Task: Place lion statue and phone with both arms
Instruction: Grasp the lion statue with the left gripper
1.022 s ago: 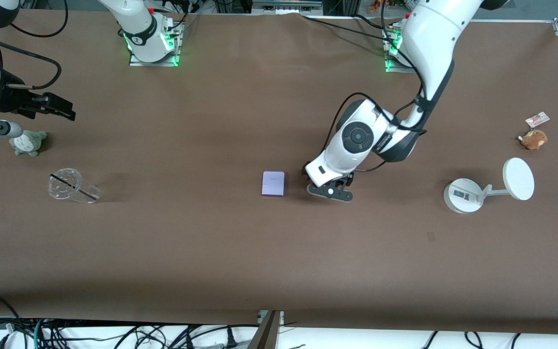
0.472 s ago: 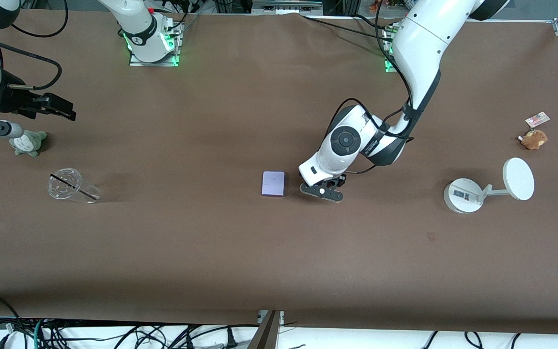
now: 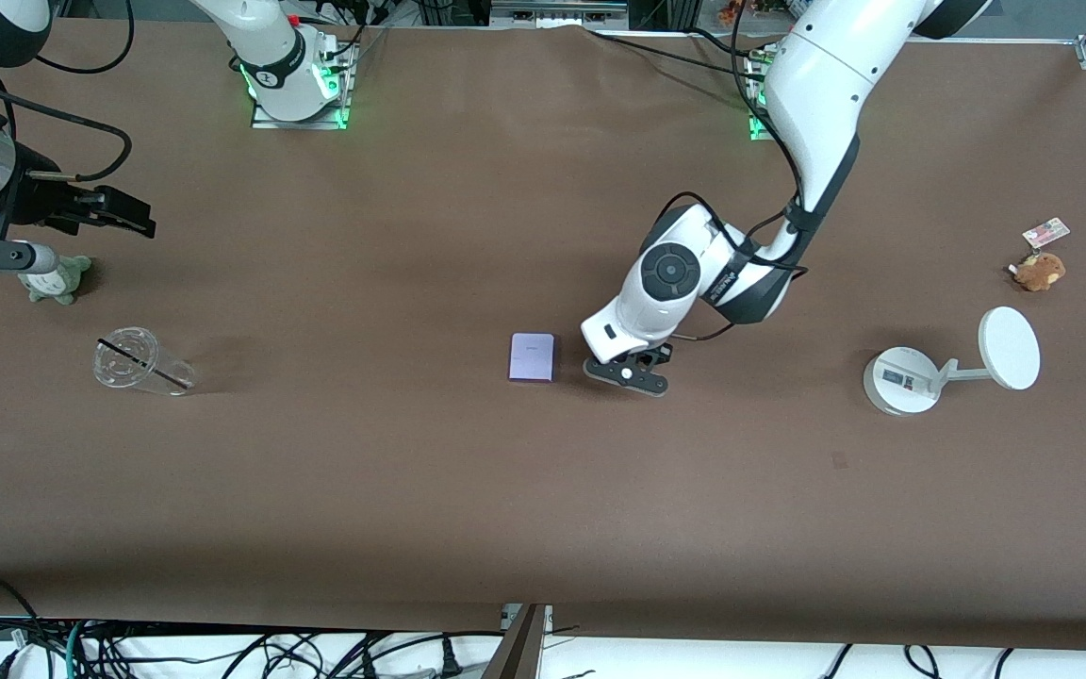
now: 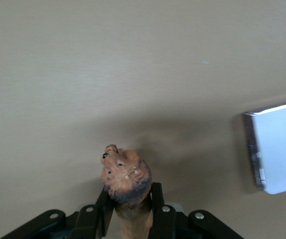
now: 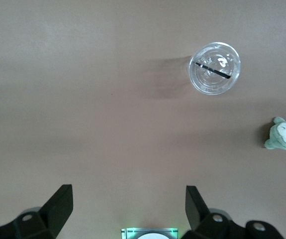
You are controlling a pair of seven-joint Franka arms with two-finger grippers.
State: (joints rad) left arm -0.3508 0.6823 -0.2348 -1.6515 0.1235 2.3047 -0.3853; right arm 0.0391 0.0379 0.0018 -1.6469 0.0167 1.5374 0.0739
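The phone (image 3: 533, 357) is a flat lavender-white rectangle lying on the brown table near its middle; its edge also shows in the left wrist view (image 4: 277, 149). My left gripper (image 3: 626, 370) is low over the table just beside the phone, toward the left arm's end. It is shut on the lion statue (image 4: 127, 179), a small brown-orange figurine whose head sticks out past the fingers. The front view hides the lion under the hand. My right gripper (image 3: 123, 215) hangs open and empty over the right arm's end of the table (image 5: 129, 196).
A clear cup with a black straw (image 3: 133, 360) and a grey-green plush (image 3: 53, 278) lie near the right gripper. A white round-based stand with a disc (image 3: 906, 379) and a tan plush with a tag (image 3: 1038, 270) sit toward the left arm's end.
My left gripper has lowered beside the phone and closed on the lion. My right gripper has shifted slightly.
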